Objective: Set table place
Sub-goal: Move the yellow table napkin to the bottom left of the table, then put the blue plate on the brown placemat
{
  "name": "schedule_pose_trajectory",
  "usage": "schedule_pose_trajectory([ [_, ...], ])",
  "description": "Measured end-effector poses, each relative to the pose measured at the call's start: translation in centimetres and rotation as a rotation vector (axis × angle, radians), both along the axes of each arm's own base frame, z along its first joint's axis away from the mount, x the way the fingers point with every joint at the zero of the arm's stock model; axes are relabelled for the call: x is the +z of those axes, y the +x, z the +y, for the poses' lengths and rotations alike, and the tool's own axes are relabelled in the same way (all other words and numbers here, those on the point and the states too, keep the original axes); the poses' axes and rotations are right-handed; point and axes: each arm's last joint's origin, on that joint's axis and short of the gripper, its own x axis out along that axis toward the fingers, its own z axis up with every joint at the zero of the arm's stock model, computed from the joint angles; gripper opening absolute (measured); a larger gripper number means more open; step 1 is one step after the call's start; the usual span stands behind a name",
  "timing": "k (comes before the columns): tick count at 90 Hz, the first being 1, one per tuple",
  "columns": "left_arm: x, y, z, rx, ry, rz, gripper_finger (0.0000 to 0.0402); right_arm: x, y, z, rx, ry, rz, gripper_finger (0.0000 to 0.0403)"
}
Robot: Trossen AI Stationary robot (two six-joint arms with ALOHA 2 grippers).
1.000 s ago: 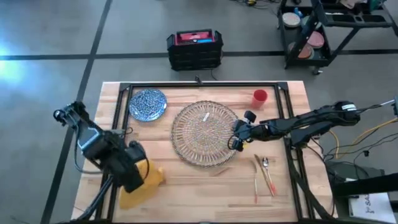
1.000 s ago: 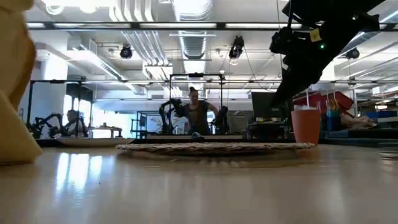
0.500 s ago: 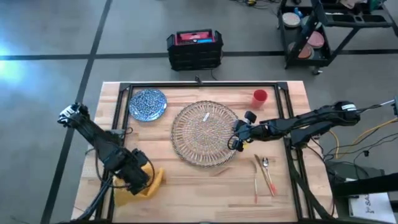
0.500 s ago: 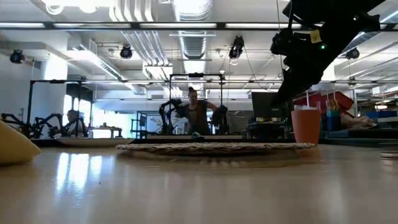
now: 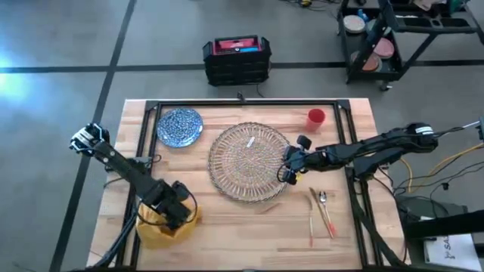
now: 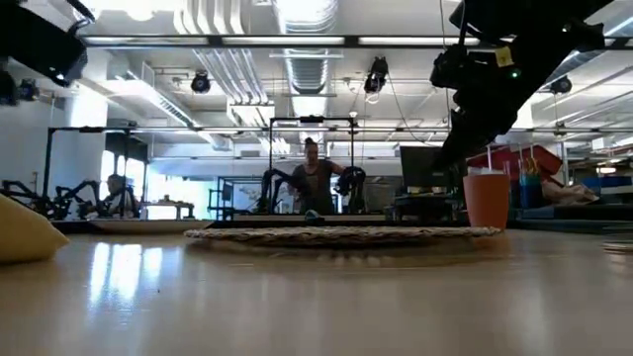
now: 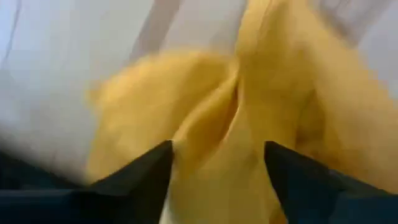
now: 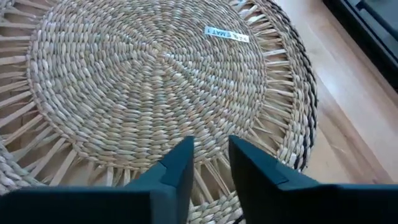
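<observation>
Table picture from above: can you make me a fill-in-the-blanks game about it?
1. The left hand is over the ___ napkin.
2. The small patterned plate near the table's far edge is ___.
3. The hand at the rim of the round woven mat belongs to the ___ arm.

Missing words: yellow; blue; right
</observation>
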Motion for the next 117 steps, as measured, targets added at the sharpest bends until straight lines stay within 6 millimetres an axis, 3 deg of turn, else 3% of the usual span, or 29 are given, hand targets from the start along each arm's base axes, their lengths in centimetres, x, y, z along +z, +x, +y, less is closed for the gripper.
schedule_pose_trajectory([
  [15,0.3,0.9,3.0,0.105,0.284,-0.094,0.0285,0.2,0.2,0.0,0.041,-0.032,-0.012,0.0147],
  [26,1.5,1.3,6.0,0.255,0.568,-0.162,0.0273,0.7,0.7,0.1,0.082,-0.057,-0.044,0.0165],
  [33,1.7,1.8,8.0,0.345,0.651,-0.169,0.0258,1.3,1.2,0.0,0.075,-0.054,-0.128,0.0172],
  [50,1.1,3.8,12.7,0.394,0.627,-0.16,0.0219,2.0,2.3,-1.1,0.025,-0.056,-0.267,0.0174],
  [63,0.7,5.2,16.0,0.339,0.506,-0.19,0.0203,1.1,2.3,-2.3,-0.026,-0.009,-0.218,0.0168],
  [79,1.2,5.5,18.7,0.324,0.53,-0.245,0.0198,-0.9,3.3,-3.3,-0.039,0.005,-0.161,0.0172],
  [102,-0.2,3.3,20.2,0.304,0.484,-0.068,0.0198,-1.4,9.3,-7.1,0.092,0.191,-0.17,0.018],
  [117,-1.1,2.2,21.5,0.38,0.472,-0.03,0.0198,-1.0,13.4,-8.4,0.147,0.15,-0.146,0.0173],
])
